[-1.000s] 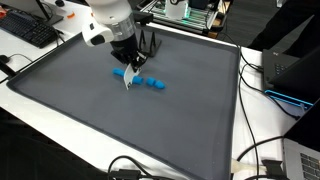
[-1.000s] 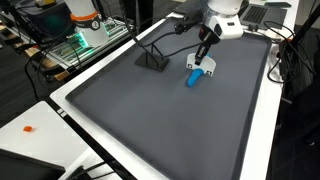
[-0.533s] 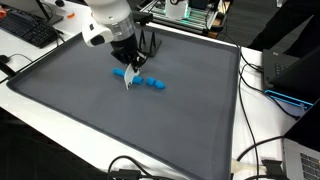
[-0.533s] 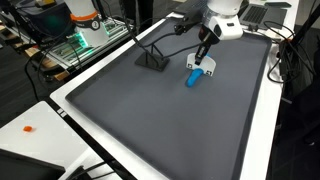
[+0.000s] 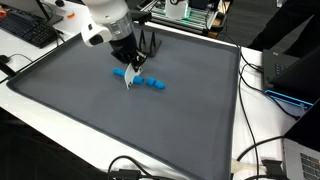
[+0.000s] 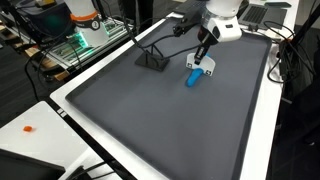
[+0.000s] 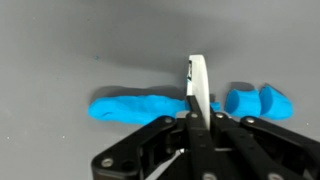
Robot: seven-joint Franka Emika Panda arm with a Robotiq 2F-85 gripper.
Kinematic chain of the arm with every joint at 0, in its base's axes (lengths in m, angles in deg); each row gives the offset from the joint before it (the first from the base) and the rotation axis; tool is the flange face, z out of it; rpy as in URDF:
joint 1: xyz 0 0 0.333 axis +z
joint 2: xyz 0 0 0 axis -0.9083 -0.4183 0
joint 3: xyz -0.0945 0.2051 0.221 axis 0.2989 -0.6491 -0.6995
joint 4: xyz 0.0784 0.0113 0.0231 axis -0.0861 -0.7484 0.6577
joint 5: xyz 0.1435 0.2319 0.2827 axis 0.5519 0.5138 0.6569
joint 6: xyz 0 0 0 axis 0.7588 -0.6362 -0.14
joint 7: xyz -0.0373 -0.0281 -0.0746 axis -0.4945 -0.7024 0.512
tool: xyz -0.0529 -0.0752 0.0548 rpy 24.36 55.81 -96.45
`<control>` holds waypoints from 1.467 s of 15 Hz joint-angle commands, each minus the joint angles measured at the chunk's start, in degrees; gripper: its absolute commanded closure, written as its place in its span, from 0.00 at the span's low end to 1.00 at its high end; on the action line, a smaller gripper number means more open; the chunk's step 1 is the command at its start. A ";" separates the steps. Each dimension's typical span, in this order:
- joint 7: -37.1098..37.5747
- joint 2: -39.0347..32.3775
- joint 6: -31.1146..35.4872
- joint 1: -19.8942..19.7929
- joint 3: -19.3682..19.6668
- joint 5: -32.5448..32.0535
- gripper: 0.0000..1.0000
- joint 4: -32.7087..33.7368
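Note:
My gripper (image 7: 193, 118) is shut on a white knife-like blade (image 7: 198, 85) that points down at the grey mat. The blade tip rests on a roll of blue putty (image 7: 135, 106). Two cut blue pieces (image 7: 257, 101) lie just to one side of the blade. In both exterior views the gripper (image 5: 127, 66) (image 6: 203, 52) stands over the blue putty (image 5: 146, 81) (image 6: 194, 77) with the white blade (image 5: 128, 83) (image 6: 205, 69) below it.
The grey mat (image 5: 90, 120) (image 6: 150, 120) has a raised rim. A black stand (image 6: 152, 60) with a cable sits on the mat near its far edge. A keyboard (image 5: 28, 30), cables and electronics (image 5: 185, 14) lie around the mat.

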 commanded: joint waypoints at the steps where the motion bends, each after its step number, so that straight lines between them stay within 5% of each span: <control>1: -1.04 0.57 -1.75 -0.69 -1.27 1.70 0.99 -2.25; 22: -0.01 5.54 -4.19 -0.42 0.85 -1.15 0.99 -0.39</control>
